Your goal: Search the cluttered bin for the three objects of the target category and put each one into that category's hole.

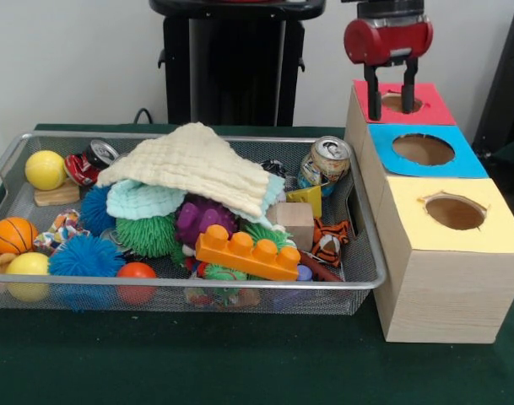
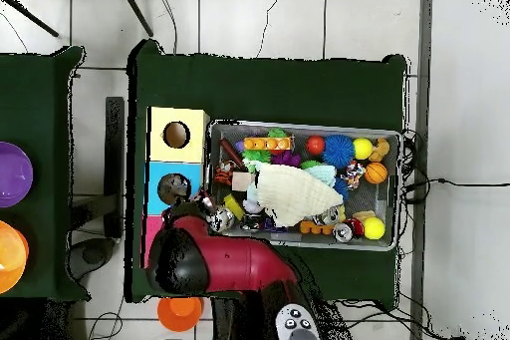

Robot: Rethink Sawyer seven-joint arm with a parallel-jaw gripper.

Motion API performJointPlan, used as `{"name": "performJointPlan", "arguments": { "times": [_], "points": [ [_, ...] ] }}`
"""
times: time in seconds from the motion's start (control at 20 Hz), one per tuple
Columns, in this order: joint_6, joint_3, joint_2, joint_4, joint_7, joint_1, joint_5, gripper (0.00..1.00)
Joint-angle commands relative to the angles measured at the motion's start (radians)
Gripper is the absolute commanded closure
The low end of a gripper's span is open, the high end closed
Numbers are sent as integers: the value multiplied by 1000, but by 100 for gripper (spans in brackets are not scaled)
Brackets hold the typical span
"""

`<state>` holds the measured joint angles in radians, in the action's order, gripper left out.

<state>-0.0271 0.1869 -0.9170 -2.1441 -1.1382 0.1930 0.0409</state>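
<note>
The wire mesh bin (image 1: pixel 197 287) lies on the green table, full of toys; it also shows in the overhead view (image 2: pixel 398 186). No see-through plastic bottle shows in either view. The red-surrounded hole (image 1: pixel 434 110) tops the far end of the wooden box row. My gripper (image 1: pixel 391 105) hangs short of that hole, open, with nothing between its fingers. In the overhead view my red arm (image 2: pixel 234 266) covers the red box and hides the gripper.
The blue-surrounded hole (image 1: pixel 423 149) and the yellow-surrounded hole (image 1: pixel 455 211) sit nearer the camera. In the bin lie a cream cloth (image 1: pixel 193 164), two drink cans (image 1: pixel 326 162) (image 1: pixel 88 162), an orange brick (image 1: pixel 248 253) and several balls.
</note>
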Motion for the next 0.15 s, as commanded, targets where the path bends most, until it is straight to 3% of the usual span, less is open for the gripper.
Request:
{"name": "performJointPlan", "arguments": {
  "times": [0.05,0.15],
  "points": [
    [-108,-26,-84,-19,-258,33,62,0],
    [-143,-37,-76,-16,-235,27,55,0]
  ]
}}
